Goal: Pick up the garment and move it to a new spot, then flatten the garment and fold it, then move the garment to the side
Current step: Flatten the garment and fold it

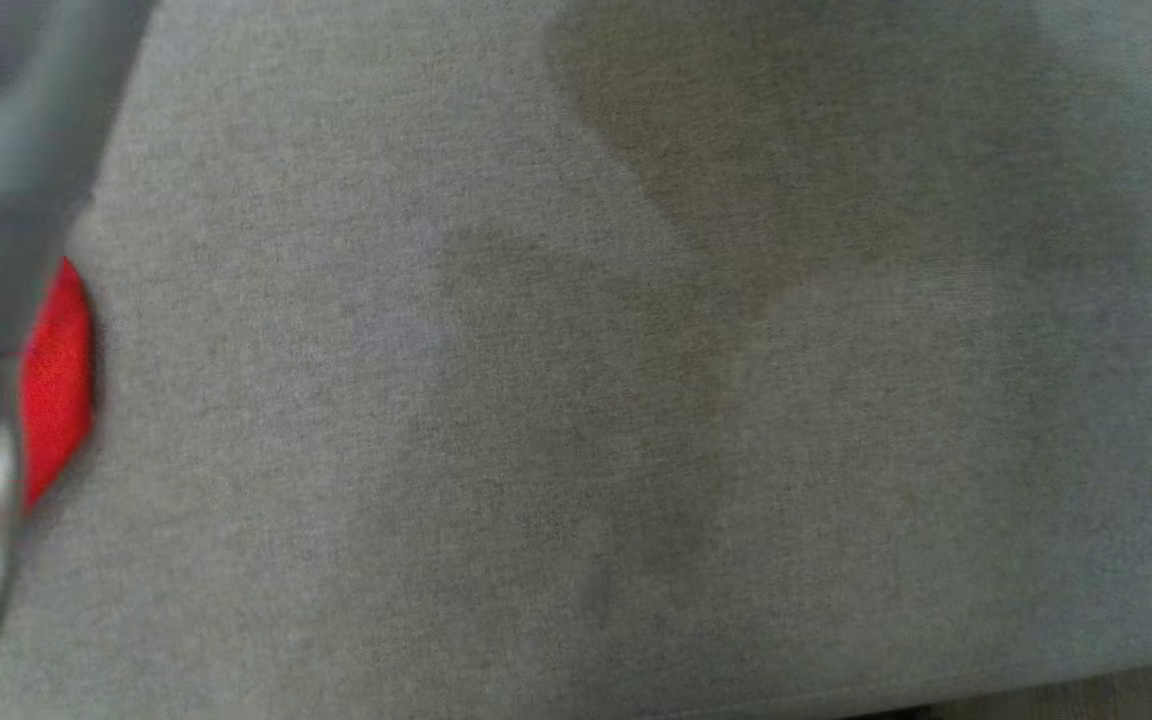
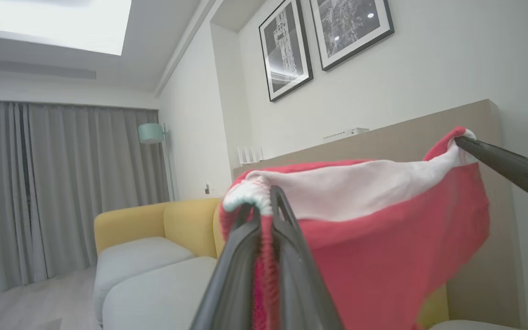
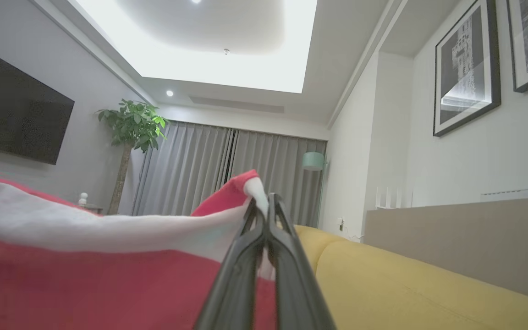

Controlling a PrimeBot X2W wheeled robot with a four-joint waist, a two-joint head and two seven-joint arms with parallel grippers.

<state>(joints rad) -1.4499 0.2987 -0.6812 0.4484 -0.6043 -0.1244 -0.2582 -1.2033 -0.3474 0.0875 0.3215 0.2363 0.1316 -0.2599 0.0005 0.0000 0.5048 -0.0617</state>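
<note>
The garment [image 2: 383, 238] is red with a white band along its top edge. It hangs in the air, stretched between my two grippers. In the left wrist view my left gripper [image 2: 266, 201] is shut on the garment's white ribbed corner. My right gripper [image 2: 463, 142] pinches the far corner at the upper right. In the right wrist view my right gripper [image 3: 261, 206] is shut on a red and white corner, and the garment [image 3: 85, 275] spreads away to the left. The head view has a small red patch of garment [image 1: 56, 380] at its left edge, beside a blurred arm part.
A yellow sofa [image 2: 126, 220] with grey seat cushions [image 2: 154, 284] lies below the garment. Grey fabric [image 1: 636, 400] lies close under the head camera. A wooden panel [image 3: 465, 243] runs along the wall behind the sofa. Curtains [image 2: 62, 192], a floor lamp [image 2: 151, 133] and a plant [image 3: 133, 123] stand beyond.
</note>
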